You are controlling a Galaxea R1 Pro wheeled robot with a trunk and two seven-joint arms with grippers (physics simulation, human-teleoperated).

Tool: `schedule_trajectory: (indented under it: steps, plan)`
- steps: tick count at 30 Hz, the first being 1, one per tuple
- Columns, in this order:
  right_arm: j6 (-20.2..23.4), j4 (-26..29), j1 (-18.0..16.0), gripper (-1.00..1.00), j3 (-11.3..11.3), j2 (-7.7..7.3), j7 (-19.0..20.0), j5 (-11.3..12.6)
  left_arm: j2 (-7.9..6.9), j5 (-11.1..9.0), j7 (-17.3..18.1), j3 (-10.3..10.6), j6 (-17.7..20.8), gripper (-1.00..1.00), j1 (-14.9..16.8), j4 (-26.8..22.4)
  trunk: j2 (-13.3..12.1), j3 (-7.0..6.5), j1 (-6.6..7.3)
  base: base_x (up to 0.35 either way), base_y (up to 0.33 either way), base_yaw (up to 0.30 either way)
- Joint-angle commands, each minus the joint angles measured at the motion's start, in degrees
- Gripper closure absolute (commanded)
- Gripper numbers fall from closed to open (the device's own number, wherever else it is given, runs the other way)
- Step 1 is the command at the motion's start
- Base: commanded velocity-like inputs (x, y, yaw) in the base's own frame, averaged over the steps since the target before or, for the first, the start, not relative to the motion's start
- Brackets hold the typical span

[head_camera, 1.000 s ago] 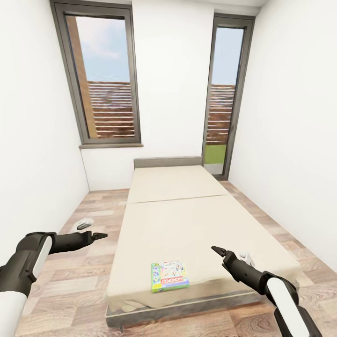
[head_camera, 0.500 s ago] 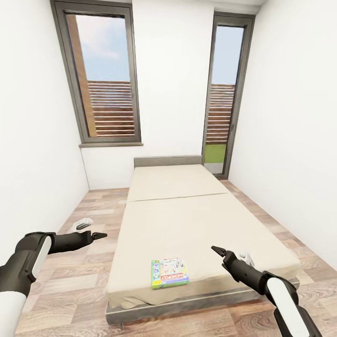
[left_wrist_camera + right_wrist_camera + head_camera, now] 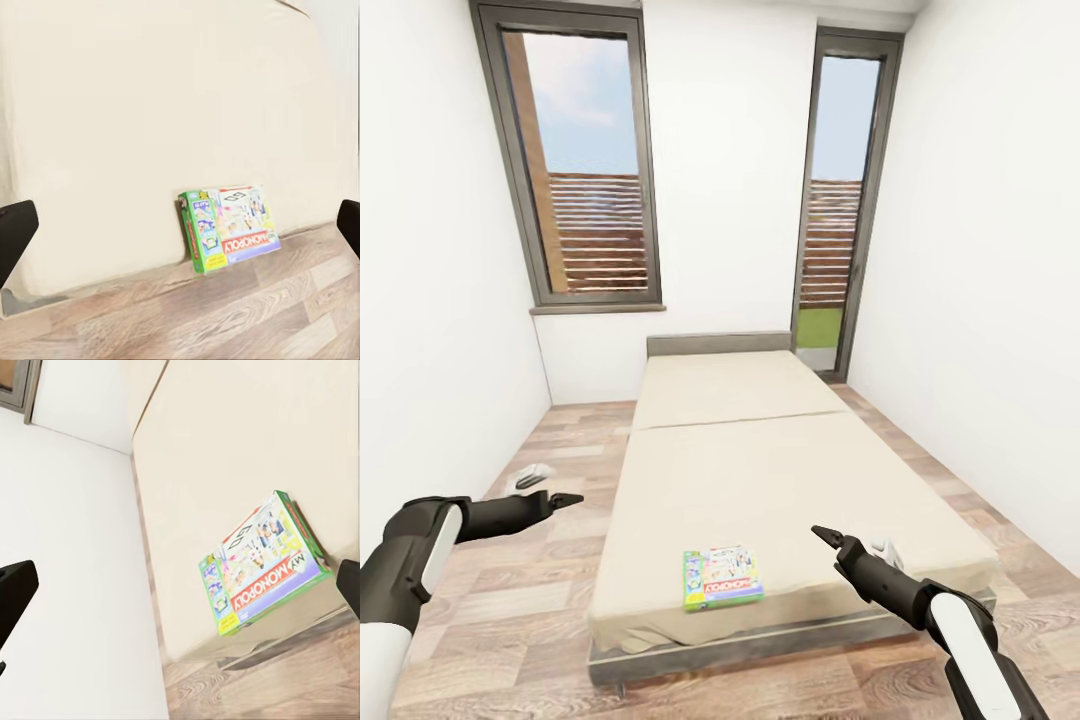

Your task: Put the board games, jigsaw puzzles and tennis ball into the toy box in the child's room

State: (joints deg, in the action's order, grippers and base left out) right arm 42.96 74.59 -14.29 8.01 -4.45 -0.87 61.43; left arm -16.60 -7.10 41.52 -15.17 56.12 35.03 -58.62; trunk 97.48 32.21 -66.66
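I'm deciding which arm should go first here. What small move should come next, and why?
Probably lower the right gripper toward the board game. The box lies flat near the foot edge of the bed, between both arms; both grippers hang open and empty, and the right looks nearer than the left gripper, which hangs over the floor.

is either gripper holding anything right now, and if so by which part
Nothing is held. The left gripper and right gripper are both open and empty; the board game lies untouched on the bed.
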Motion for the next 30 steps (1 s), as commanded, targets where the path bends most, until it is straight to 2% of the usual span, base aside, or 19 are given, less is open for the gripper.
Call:
schedule_trajectory:
  steps: [1, 3, 7, 16, 30]
  plan:
    - [0.3, 0.0, 0.0, -1.00, 0.1, 0.02, -0.1, 0.2, 0.00, -0.4, -0.1, -0.5, 0.4, -1.00, 0.0, 0.0, 0.0, 0.06, 0.03, -0.232, 0.000, 0.000]
    - [0.3, 0.0, 0.0, -1.00, 0.1, 0.04, -0.1, 0.2, 0.04, -0.4, -0.1, -1.7, 0.4, -1.00, 0.0, 0.0, 0.0, 0.06, 0.03, -0.177, 0.000, 0.000]
    - [0.3, -0.1, 0.0, -1.00, 0.1, -0.01, -0.1, 0.2, 0.07, -0.4, -0.1, -2.6, 0.3, -1.00, 0.0, 0.0, 0.0, 0.06, 0.03, -0.070, 0.000, 0.000]
    - [0.2, -0.6, 0.0, -1.00, 0.1, -0.03, 0.0, 0.3, 0.08, -0.4, -0.1, -2.9, 0.2, -1.00, 0.0, 0.0, 0.0, 0.06, 0.03, -0.168, 0.000, 0.000]
    - [0.2, -1.4, 0.0, -1.00, 0.1, -0.10, 0.1, -0.1, 0.08, -0.3, -0.1, -2.9, 0.0, -1.00, 0.0, 0.0, 0.0, 0.06, 0.03, -0.063, 0.000, 0.000]
